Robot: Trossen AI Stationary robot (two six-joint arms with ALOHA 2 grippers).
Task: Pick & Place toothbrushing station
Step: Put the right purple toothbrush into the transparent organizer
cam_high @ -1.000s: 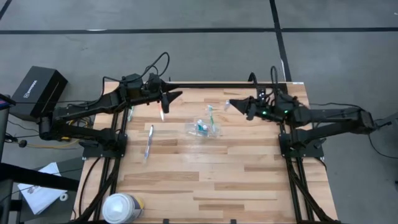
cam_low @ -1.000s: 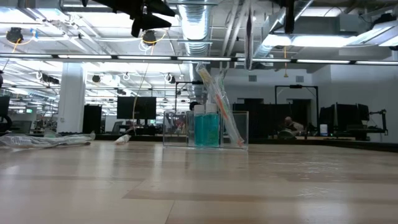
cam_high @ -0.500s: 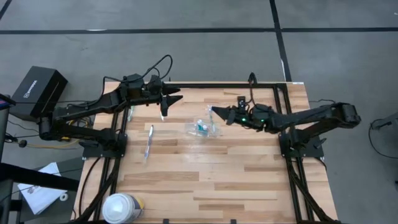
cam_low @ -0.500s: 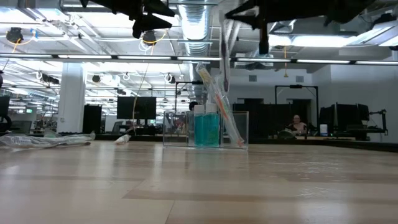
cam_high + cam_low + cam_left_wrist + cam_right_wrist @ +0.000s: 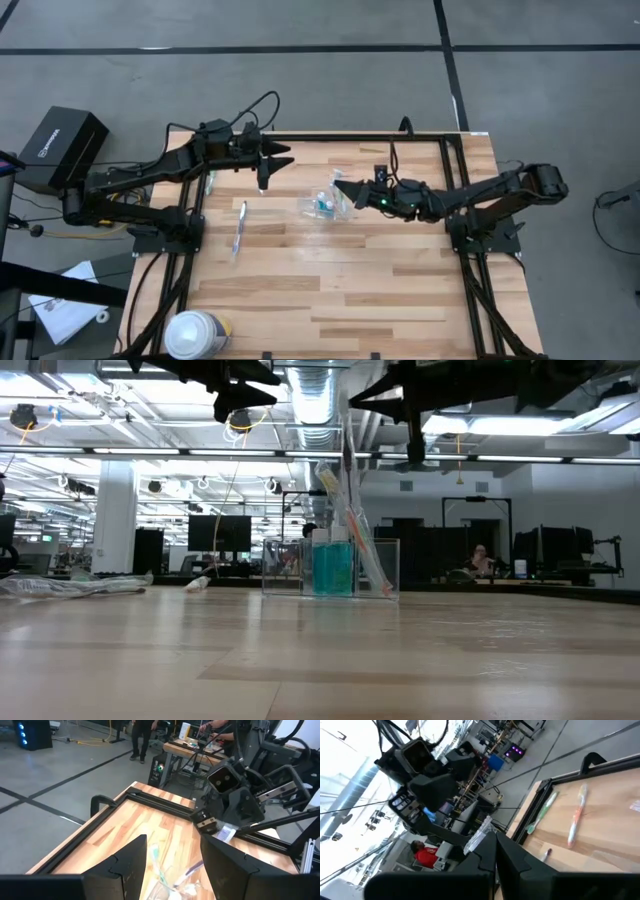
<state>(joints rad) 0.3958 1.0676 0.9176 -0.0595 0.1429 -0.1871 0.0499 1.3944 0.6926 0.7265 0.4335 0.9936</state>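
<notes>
The right end effector (image 5: 338, 186) is held above the clear cup (image 5: 327, 206) near the middle of the worktop (image 5: 350, 290), its fingers pinched on a slim clear-wrapped toothbrush (image 5: 479, 835); blue-filled tubes and a leaning toothbrush are seen inside the cup (image 5: 331, 567); the left end effector (image 5: 283, 155) is raised over the far left part of the worktop, fingers parted; a wrapped toothbrush (image 5: 239, 228) is laid flat well left of the cup.

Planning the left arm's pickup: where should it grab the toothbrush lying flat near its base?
Take the lying toothbrush at mid-handle, straight from above, with the left claw spanning its narrow width. It lies flat and alone on bare wood, so both long sides are free.
</notes>
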